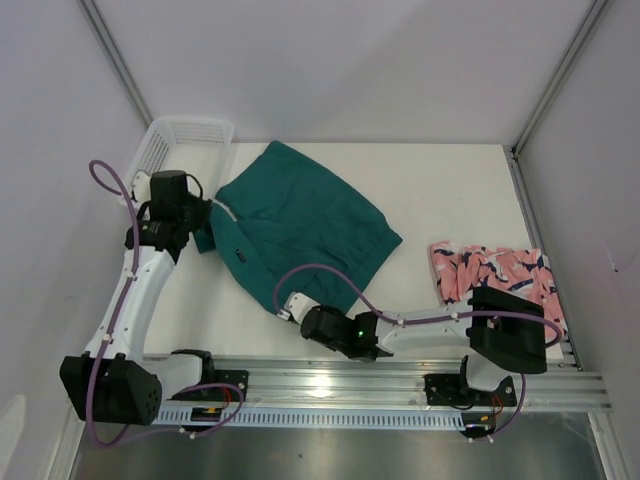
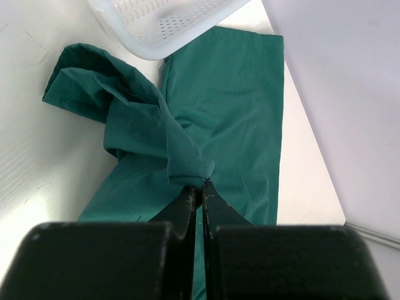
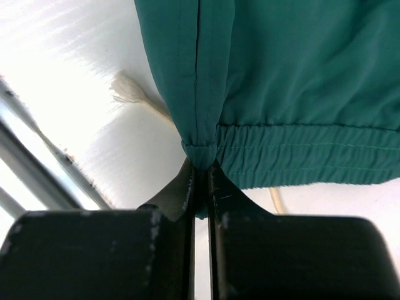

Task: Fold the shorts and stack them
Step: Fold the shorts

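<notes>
Two pairs of shorts lie on one white counter (image 1: 450,190), and neither is folded yet, so I judge the task to be at its start: the first fold is only being set up, and the stack has not begun.

The teal shorts (image 1: 310,220) are the bigger spread. They lie loosely opened out between the two sets of jaws, one end at each. The left jaws are closed tight on a bunched fold of teal cloth, which rises in a twisted ridge straight ahead of them. The right jaws are pinched shut on a seamed edge at the end of the elastic waistband, which runs off to their right.

The salmon-pink shark-print shorts (image 1: 490,275) lie rumpled well to the right of the right jaws, apart from the teal pair and in neither grip. They have the whole job left to them: flatten, fold, then join the stack.

One white mesh basket (image 1: 175,140) sits just ahead of the left jaws, beside the far edge of the teal cloth.

One pale drawstring (image 3: 131,94) shows, its frayed end on the counter just left of the right jaws.
</notes>
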